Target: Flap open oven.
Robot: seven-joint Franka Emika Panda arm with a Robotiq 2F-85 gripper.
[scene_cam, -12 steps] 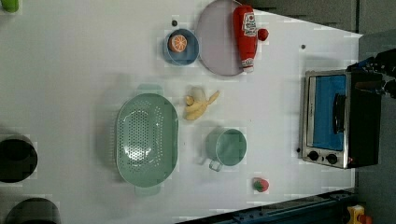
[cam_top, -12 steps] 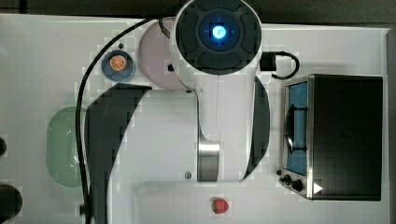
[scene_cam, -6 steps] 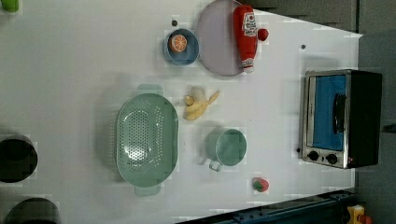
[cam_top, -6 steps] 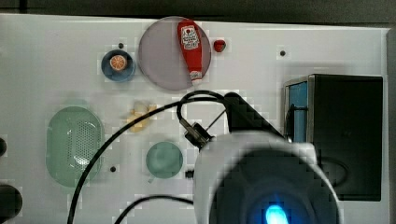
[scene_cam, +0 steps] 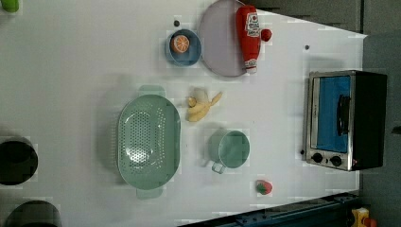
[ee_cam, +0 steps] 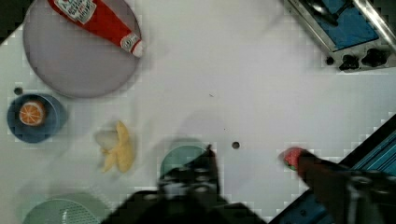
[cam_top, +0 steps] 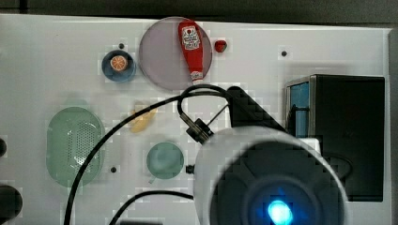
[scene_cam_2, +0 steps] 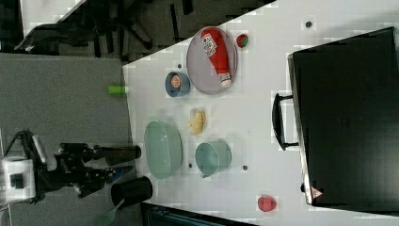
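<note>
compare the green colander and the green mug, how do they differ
The colander is much larger than the mug. The colander is oval and perforated; the mug is round with plain walls. The colander has tabs at both ends; the mug has one side handle. Both are pale green, upright and empty.

The white surface (scene_cam: 94, 56) carries the oven (scene_cam: 347, 120), a green colander (scene_cam: 148, 140), a green cup (scene_cam: 233, 149), a banana (scene_cam: 201, 106), a grey plate (scene_cam: 222, 45) and a blue bowl (scene_cam: 183, 47)
</note>
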